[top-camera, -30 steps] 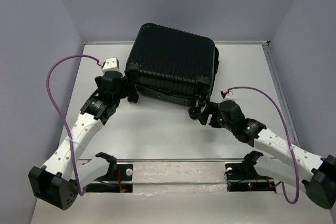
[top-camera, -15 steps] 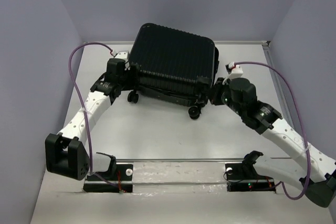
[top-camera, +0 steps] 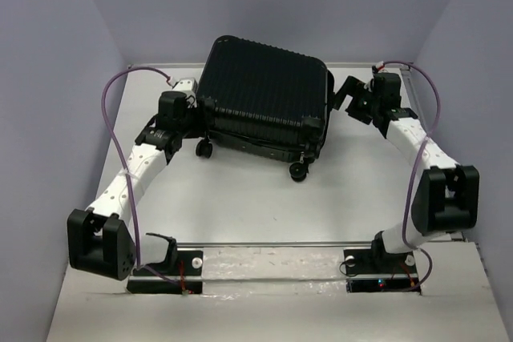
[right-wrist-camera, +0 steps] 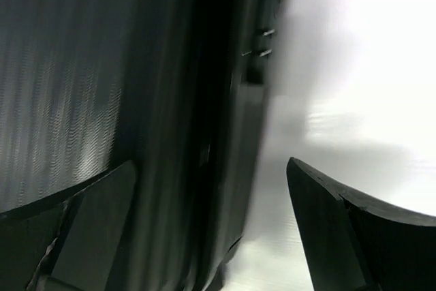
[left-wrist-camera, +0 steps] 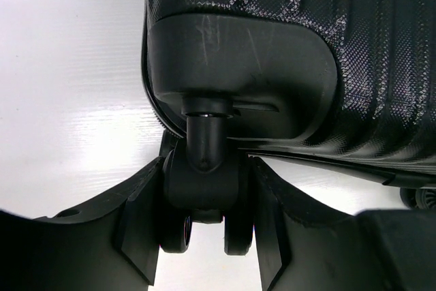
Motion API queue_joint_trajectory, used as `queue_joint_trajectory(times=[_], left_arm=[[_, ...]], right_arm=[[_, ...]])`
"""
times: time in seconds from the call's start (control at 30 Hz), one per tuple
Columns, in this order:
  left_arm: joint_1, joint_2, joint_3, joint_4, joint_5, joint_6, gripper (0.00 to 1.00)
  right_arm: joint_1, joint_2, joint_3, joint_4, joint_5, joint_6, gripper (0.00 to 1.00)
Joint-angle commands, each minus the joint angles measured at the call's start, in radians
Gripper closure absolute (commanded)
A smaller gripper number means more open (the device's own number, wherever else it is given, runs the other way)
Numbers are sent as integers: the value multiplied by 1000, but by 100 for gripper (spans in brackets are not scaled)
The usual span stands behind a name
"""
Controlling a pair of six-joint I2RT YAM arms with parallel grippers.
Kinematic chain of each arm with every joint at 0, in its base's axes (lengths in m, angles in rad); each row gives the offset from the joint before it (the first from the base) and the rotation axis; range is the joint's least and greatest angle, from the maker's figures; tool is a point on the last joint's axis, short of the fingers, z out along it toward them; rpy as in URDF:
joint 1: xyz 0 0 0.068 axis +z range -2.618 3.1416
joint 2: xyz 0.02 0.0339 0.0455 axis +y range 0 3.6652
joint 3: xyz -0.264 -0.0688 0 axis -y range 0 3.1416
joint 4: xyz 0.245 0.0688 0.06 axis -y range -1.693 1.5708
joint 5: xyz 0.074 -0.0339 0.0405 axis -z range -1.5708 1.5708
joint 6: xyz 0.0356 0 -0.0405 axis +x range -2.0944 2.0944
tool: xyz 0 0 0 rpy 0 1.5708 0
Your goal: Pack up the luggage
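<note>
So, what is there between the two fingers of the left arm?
A wheel of the suitcase: the left wrist view shows it between the fingers, which sit close against both its sides.

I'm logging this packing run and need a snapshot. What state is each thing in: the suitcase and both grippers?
luggage: shut, lying flat, wheels facing the near side.
left gripper: jaws part open, closely flanking a corner wheel; firm grip unclear.
right gripper: open, holding nothing, at the luggage's right side.
</note>
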Motion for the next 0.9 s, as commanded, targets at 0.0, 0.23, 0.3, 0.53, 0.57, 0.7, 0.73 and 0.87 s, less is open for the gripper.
queue_joint_trajectory(times=[0.0, 0.23, 0.3, 0.53, 0.57, 0.7, 0.73, 0.87], left_arm=[[-26, -93, -90, 75, 177, -49, 94], [-138, -185, -208, 78, 209, -86, 94], [-174, -208, -225, 75, 208, -104, 94], [-359, -288, -274, 144, 223, -258, 94], [-384, -302, -271, 176, 226, -302, 94], [-387, -325, -276, 224, 237, -354, 94], [-389, -325, -274, 224, 232, -362, 94], [-390, -306, -271, 309, 245, -393, 94]], right_arm=[[-3, 129, 69, 155, -281, 63, 0], [10, 344, 127, 410, -627, 229, 3], [24, 435, 213, 424, -678, 267, 4], [81, 627, 591, 311, -767, 318, 3], [81, 637, 698, 201, -720, 255, 1], [81, 572, 817, -31, -545, 39, 0], [81, 497, 796, -38, -471, 8, 0], [90, 302, 654, -32, -375, -81, 0]])
